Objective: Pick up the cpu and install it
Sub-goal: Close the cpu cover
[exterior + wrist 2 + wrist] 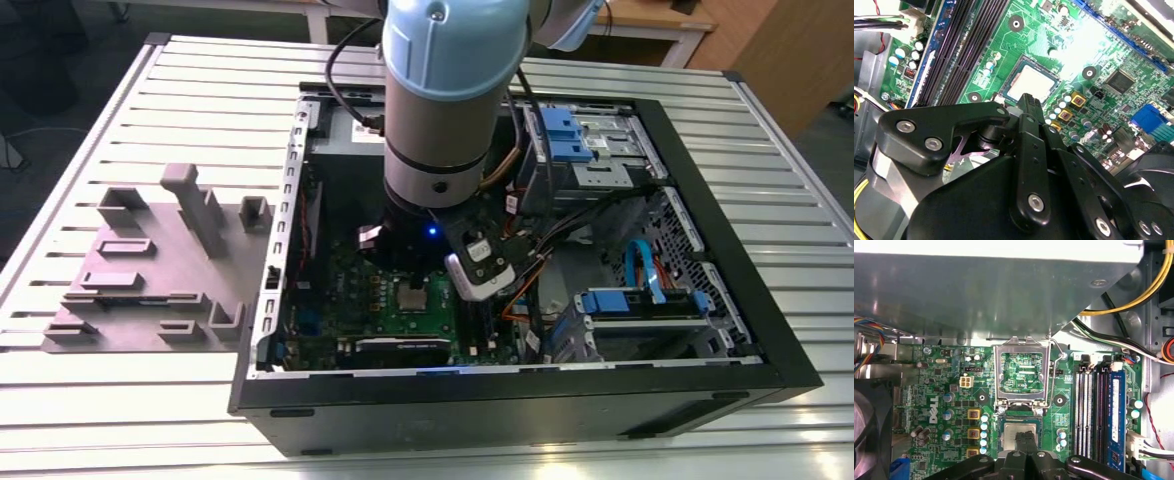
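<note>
Gripper (1025, 435) close over seated cpu (1010, 438)

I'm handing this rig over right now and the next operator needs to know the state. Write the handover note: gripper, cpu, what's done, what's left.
Gripper: fingers closed together, holding nothing. The tips are right at the cpu; I cannot tell if they touch it.
Cpu: lies flat in the socket on the green motherboard, inside the computer case.
Done: the cpu is out of the gripper and in the socket.
Left: the socket frame stands open, not yet shut over the chip. Whether the chip is fully seated cannot be told.
</note>
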Tool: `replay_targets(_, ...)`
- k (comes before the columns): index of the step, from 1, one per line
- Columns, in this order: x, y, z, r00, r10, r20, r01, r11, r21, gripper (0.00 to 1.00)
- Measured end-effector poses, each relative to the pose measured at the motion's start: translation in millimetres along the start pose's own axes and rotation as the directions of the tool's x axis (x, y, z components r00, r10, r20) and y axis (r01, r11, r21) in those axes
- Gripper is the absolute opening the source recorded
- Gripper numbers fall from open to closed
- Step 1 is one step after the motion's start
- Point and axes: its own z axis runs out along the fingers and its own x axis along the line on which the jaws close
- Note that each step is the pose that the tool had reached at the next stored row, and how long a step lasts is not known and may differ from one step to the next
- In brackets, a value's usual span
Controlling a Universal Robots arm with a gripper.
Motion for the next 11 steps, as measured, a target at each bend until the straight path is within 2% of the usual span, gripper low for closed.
replay_targets(5,-6.6,-0.2,0.0,1.0000,0.000,-0.0001,0.000,1.0000,0.0002,0.10)
replay_targets(11,-19.0,-0.6,0.3,1.0000,0.000,-0.0001,0.000,1.0000,0.0002,0.10)
